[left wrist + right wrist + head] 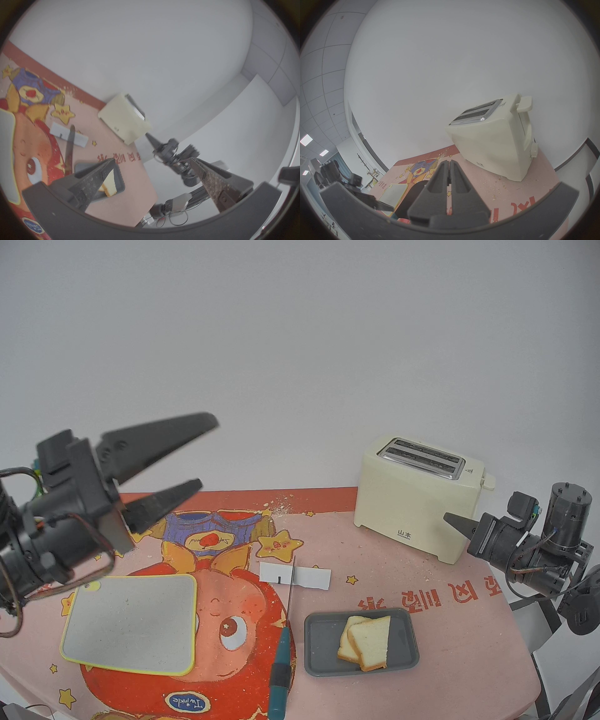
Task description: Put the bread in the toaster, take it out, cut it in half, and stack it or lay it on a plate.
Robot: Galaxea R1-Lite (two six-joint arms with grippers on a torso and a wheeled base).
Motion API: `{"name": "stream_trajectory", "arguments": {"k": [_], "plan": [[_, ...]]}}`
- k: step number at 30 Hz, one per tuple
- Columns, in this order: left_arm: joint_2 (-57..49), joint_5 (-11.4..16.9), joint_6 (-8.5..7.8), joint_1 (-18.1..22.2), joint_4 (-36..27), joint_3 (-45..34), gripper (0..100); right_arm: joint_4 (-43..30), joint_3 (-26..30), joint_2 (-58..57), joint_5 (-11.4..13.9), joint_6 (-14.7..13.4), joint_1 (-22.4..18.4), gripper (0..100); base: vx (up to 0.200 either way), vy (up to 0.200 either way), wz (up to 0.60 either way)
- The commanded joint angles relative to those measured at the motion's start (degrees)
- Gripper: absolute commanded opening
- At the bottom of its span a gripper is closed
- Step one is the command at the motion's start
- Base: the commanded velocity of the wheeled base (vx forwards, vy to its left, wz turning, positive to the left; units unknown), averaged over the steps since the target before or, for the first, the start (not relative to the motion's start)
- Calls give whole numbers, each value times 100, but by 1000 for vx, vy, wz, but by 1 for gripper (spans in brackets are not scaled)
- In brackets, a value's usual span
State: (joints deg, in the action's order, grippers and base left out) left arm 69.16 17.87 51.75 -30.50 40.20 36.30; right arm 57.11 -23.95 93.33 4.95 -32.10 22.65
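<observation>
Bread: two pale pieces [369, 643] overlap on the grey plate [322, 655], lower centre of the head view
Toaster: the cream toaster [412, 502] stands right of centre near the back of the desk [450, 640]; its slots look empty
Left gripper: the left gripper [206, 452] is raised at the upper left, above the cutting board [131, 624], jaws spread wide and holding nothing
Right gripper: the right gripper [456, 522] is at the right edge, just beside the toaster's lower corner, jaws pressed together on nothing
Bread to grippers: well apart from both, lower left of the right gripper and lower right of the left one; the knife [284, 652] lies just left of the plate
Risk: a closed right gripper coming down would shove the bread or the plate instead of gripping; a hard pinch could crush or tear the soft pieces; overlapping pieces may lift together; a swing of the right arm could knock the toaster, as close as it is
</observation>
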Motion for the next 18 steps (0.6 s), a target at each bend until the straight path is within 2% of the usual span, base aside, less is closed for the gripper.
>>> {"name": "stream_trajectory", "arguments": {"k": [1,4,5,7,18], "plan": [[-254,296,-130,589,-21,-53,100,10,22,106,-3,11,29,0,0,0,0],[-324,507,-86,774,-30,-255,100,19,5,133,-3,2,-6,0,0,133,0],[-359,647,-156,783,-30,-414,100,19,-4,133,6,2,-24,0,0,200,0],[-359,709,-200,809,5,-466,100,10,-13,133,6,-7,-24,0,0,200,0],[-359,744,-209,783,-13,-545,100,10,31,159,6,11,38,0,0,200,0]]}}
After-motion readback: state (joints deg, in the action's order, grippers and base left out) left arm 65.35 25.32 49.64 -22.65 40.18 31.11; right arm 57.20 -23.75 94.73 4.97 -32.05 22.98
